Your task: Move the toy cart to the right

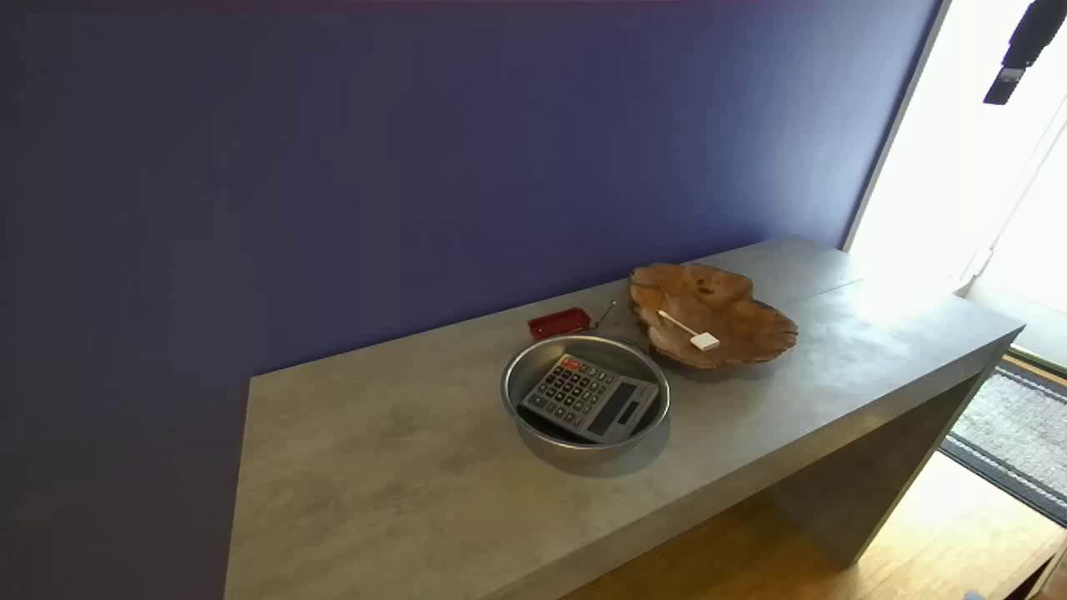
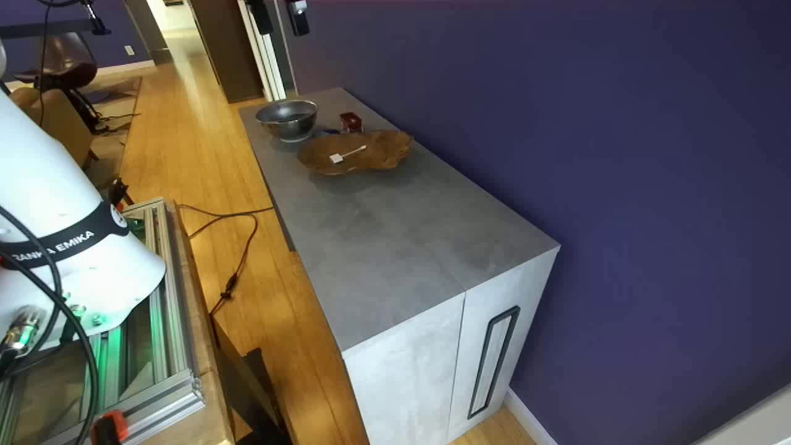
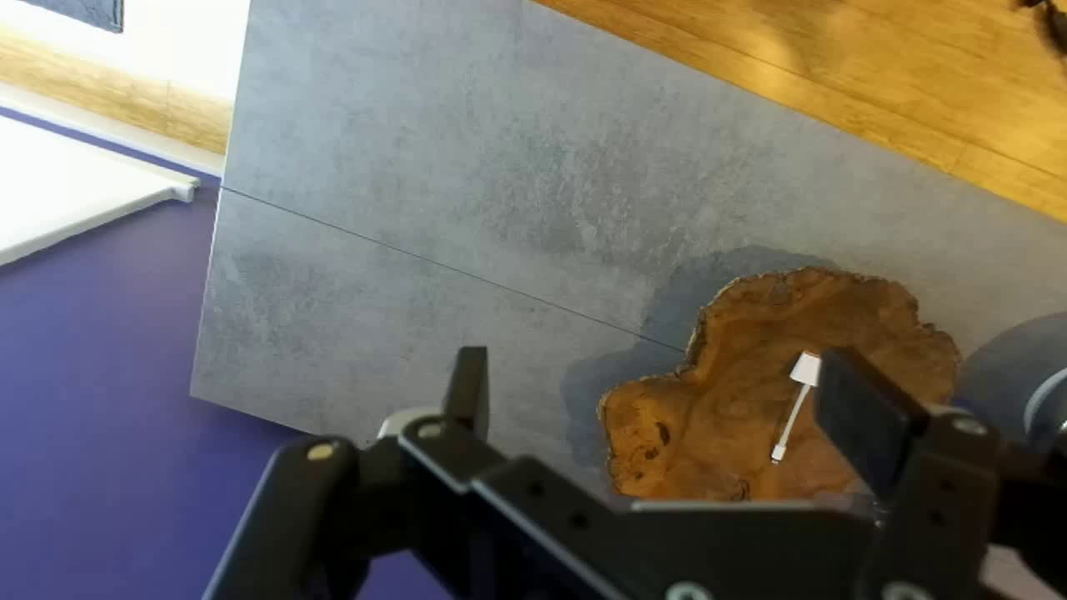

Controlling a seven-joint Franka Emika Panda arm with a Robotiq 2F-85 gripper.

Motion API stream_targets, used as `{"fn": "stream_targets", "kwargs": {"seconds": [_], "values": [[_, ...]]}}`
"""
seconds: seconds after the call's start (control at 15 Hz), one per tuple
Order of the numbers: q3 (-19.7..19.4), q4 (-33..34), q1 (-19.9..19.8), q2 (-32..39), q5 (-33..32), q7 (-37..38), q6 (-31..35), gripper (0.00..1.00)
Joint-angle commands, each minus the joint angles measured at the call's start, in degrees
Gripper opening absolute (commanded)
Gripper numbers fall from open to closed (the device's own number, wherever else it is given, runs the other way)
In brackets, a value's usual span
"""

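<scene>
Toy cart [image 1: 559, 324]: sitting mid-frame, just above the bowl [image 1: 567, 452] in an exterior view. Probably nothing done yet, so grab, shift right and release are all left.
Hand [image 3: 667, 408]: spread pretty wide, holding nothing.
Calculator [image 1: 583, 393]: in the bowl, only clear in that view.
Dish [image 3: 725, 392]: wrist view gets it plus the white adapter [image 3: 805, 369], lower right, but no cart there.

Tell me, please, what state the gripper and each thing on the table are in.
Gripper: open, holding nothing
Toy cart: resting ungripped on the table
Calculator: tilted, face up
Bowl: upright, holding the calculator
Adapter: loose, unplugged
Dish: upright, holding the adapter
</scene>
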Motion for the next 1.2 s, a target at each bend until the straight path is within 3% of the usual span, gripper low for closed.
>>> {"fn": "stream_targets", "kwargs": {"seconds": [0.0, 0.8, 1.13], "values": [[-0.43, 0.12, 0.51, 0.01, -0.33, 0.3, -0.17, 1.0], [0.07, -0.19, 1.0, -0.05, 0.0, 0.69, 0.76, 1.0], [7.25, -1.11, 15.55, 6.56, 10.39, 0.04, 9.78, 1.0]]}}
